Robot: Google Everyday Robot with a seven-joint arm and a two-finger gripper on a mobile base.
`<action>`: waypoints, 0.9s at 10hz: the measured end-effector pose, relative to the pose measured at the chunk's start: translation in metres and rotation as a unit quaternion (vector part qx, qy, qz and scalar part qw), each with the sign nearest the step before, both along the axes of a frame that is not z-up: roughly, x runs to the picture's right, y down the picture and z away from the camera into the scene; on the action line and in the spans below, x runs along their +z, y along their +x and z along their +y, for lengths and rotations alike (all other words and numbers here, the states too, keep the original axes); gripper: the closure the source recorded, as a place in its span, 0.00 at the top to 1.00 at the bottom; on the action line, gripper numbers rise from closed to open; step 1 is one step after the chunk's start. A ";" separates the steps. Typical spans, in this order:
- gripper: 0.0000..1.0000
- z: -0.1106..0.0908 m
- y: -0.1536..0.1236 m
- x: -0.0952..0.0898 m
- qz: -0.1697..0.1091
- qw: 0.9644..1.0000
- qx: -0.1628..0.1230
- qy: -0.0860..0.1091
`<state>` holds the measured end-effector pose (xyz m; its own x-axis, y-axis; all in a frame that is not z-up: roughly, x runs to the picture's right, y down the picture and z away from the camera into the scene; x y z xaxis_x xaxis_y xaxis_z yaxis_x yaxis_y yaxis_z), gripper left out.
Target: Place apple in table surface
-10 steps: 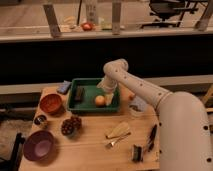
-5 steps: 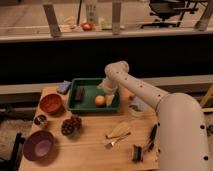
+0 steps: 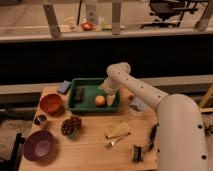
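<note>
Rounded white arm (image 3: 142,91), claw (image 3: 110,98) over tray (image 3: 93,81)

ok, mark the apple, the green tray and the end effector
small round yellow-orange apple (image 3: 100,100): camera view, centre of fruit
green rectangular tray (image 3: 90,80): camera view, far rim
end effector (image 3: 110,98): camera view, tip, over the tray beside the apple

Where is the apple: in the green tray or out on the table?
In the green tray. The apple sits within its rim, off the table surface; the gripper hangs right beside it.
</note>
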<state>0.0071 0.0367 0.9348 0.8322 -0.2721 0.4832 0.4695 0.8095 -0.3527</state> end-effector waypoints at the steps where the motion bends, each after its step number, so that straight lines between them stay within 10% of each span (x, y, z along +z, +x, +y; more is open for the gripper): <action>1: 0.80 0.002 -0.002 -0.004 -0.007 1.000 -0.008 0.004; 9: 0.79 0.019 -0.031 -0.004 -0.042 0.997 -0.068 -0.003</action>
<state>-0.0242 0.0555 0.9311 0.7450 -0.3762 0.5508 0.6022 0.7346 -0.3127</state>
